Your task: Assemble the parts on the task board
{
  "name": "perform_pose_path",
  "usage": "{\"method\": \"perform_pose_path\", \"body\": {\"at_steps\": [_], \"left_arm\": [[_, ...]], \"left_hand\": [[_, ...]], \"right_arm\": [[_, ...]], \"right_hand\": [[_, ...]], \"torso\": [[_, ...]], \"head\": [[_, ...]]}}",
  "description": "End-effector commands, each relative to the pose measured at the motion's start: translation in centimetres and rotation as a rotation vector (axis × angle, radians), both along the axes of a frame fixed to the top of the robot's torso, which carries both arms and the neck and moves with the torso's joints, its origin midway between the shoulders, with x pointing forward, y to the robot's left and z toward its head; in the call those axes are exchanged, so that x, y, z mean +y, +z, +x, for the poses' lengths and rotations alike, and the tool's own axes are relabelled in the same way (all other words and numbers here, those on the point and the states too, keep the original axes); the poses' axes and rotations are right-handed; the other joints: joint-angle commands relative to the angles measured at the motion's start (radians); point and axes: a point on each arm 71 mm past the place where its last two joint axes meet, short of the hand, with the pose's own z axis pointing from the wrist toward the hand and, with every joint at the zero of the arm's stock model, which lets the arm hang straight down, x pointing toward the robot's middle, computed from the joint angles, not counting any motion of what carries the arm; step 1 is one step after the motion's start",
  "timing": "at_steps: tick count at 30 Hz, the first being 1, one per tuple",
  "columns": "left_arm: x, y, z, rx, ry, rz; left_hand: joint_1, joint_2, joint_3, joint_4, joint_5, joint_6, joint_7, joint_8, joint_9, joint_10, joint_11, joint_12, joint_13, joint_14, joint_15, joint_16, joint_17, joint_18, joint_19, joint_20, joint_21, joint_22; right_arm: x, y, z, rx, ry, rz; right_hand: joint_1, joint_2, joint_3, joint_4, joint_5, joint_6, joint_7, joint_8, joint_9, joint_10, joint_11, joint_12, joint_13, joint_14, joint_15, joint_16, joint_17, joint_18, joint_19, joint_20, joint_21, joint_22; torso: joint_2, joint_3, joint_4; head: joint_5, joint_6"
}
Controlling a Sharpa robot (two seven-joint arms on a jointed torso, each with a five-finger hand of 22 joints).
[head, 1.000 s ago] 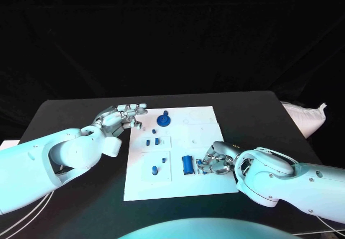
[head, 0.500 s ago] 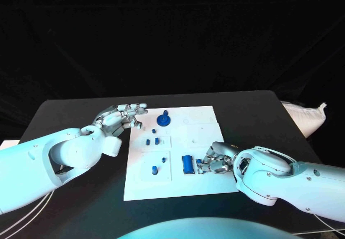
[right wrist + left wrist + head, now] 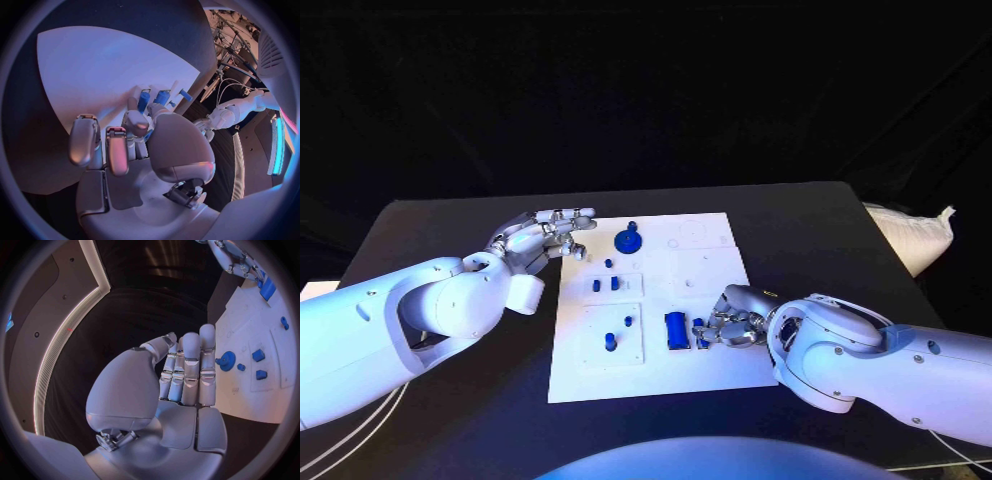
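A: Board [image 3: 711, 372] first: the white plate lies in the middle of the black table [image 3: 826, 215], and the blue pieces are on it. A round blue knob [image 3: 629, 241] sits near the far edge, two small blue blocks [image 3: 602, 285] are in the middle, and a longer blue bar [image 3: 676, 330] lies near the right hand [image 3: 730, 326].

B: What is the right hand doing?

A: It is held above the board, just beside the bar. In the right wrist view, a small blue piece [image 3: 144, 100] is under its fingers [image 3: 119, 150], but I cannot tell if the hand really pinches it or only touches it.

B: And the left hand [image 3: 542, 235]?

A: It hangs at the left edge of the board, near the knob. The fingers are straight and close side by side, and it holds nothing.

B: So how to do this step well?

A: I think the right hand should get a firm pinch before lifting, because the piece is small and could slip or turn. It should keep the piece upright over its slot and press down straight. The left hand could press on the board edge, so the board does not slide.
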Motion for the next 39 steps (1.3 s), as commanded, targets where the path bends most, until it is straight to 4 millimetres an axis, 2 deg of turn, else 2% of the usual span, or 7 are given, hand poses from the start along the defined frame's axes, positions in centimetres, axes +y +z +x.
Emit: {"method": "perform_pose_path", "body": {"at_steps": [1,7,16,26,31,36,39], "left_arm": [[-0.2,0.1,-0.1,-0.006,-0.021,-0.012],[-0.2,0.1,-0.1,-0.007,-0.023,-0.01],[-0.2,0.1,-0.1,-0.007,-0.023,-0.009],[-0.1,0.0,0.0,-0.007,-0.02,-0.007],[0.2,-0.2,0.3,-0.013,-0.004,-0.004],[0.6,-0.5,0.8,-0.028,0.023,-0.003],[0.9,-0.8,1.2,-0.041,0.053,0.0]], "left_hand": [[0.001,0.011,-0.007,0.0,0.001,-0.003,0.002,0.006,-0.001,-0.005,-0.001,0.003,-0.001,-0.005,0.001,-0.007,-0.001,0.02,-0.005,0.001,-0.004,-0.002],[0.001,0.011,-0.008,0.0,0.001,-0.003,0.002,0.006,-0.002,-0.006,-0.001,0.003,-0.002,-0.005,0.002,-0.007,-0.001,0.02,-0.005,0.001,-0.004,-0.002],[0.0,0.011,-0.008,0.0,0.001,-0.003,0.002,0.007,-0.002,-0.007,0.0,0.003,-0.002,-0.006,0.002,-0.007,-0.002,0.02,-0.005,0.001,-0.004,-0.002],[0.0,0.011,-0.008,0.0,0.001,-0.003,0.002,0.007,-0.002,-0.007,0.0,0.003,-0.002,-0.006,0.002,-0.007,-0.002,0.02,-0.005,0.001,-0.004,-0.002],[-0.002,0.011,-0.01,0.001,0.001,-0.004,0.003,0.007,-0.002,-0.008,0.0,0.004,-0.002,-0.008,0.002,-0.008,-0.003,0.02,-0.006,0.001,-0.006,-0.002],[-0.023,0.004,-0.034,0.012,0.0,-0.01,0.003,0.009,-0.003,-0.022,0.002,0.01,-0.005,-0.064,0.011,-0.044,-0.022,0.019,-0.047,0.008,-0.04,-0.017],[-0.025,0.005,-0.05,0.016,0.0,-0.023,0.009,0.007,-0.006,-0.036,0.011,0.012,-0.011,-0.14,0.02,-0.149,-0.076,0.018,-0.129,0.018,-0.109,-0.053]], "right_arm": [[0.4,0.0,-0.2,-0.01,0.025,0.003],[0.3,0.2,-0.3,-0.025,0.031,0.01],[-0.1,0.3,-0.3,-0.032,0.033,0.002],[-0.8,0.8,0.0,-0.082,0.004,0.119],[-1.9,1.7,1.7,-0.094,-0.055,0.365],[-3.7,2.9,4.5,-0.108,-0.158,0.641],[-5.0,3.5,6.7,-0.137,-0.226,0.77]], "right_hand": [[-0.026,0.005,-0.018,0.001,-0.023,0.009,0.001,0.006,0.002,0.01,0.001,0.008,0.007,0.086,-0.007,0.007,0.164,-0.015,0.005,-0.006,0.007,0.003],[-0.087,0.021,-0.077,0.001,-0.117,0.014,-0.003,0.006,0.009,0.014,-0.001,0.015,0.018,0.087,-0.01,0.01,0.169,-0.016,0.007,-0.008,0.009,0.006],[-0.081,0.024,-0.092,-0.003,-0.134,0.014,-0.003,0.006,0.012,0.014,-0.002,0.015,0.022,0.086,-0.01,0.01,0.169,-0.016,0.007,-0.009,0.009,0.008],[0.056,0.021,-0.104,-0.025,-0.131,-0.032,0.014,-0.022,0.009,-0.023,0.011,-0.085,-0.03,0.079,-0.001,-0.011,0.134,-0.009,-0.015,-0.004,-0.017,-0.026],[0.198,0.026,-0.075,-0.085,-0.136,-0.09,0.038,-0.056,-0.004,-0.076,0.029,-0.206,-0.101,0.066,0.012,-0.046,0.081,0.005,-0.057,0.008,-0.068,-0.091],[0.316,0.038,-0.026,-0.141,-0.189,-0.134,0.066,-0.085,-0.031,-0.203,0.052,-0.505,-0.303,-0.013,0.032,-0.253,-0.195,0.061,-0.23,0.025,-0.298,-0.369],[0.339,0.03,0.0,-0.148,-0.208,-0.149,0.079,-0.09,-0.047,-0.243,0.072,-0.612,-0.407,-0.13,0.047,-0.571,-0.538,0.09,-0.351,0.041,-0.486,-0.558]], "torso": [[0.0,0.0002,-0.0004],[0.0,0.0002,0.0],[0.0,0.0005,0.0003],[-0.002,0.0002,-0.0003],[-0.009,-0.0004,0.0004],[-0.031,-0.0073,0.0032],[-0.049,-0.0113,0.0035]], "head": [[0.0,0.001],[-0.002,0.003],[-0.002,0.004],[-0.003,0.011],[-0.008,0.019],[-0.018,0.035],[-0.022,0.048]]}}
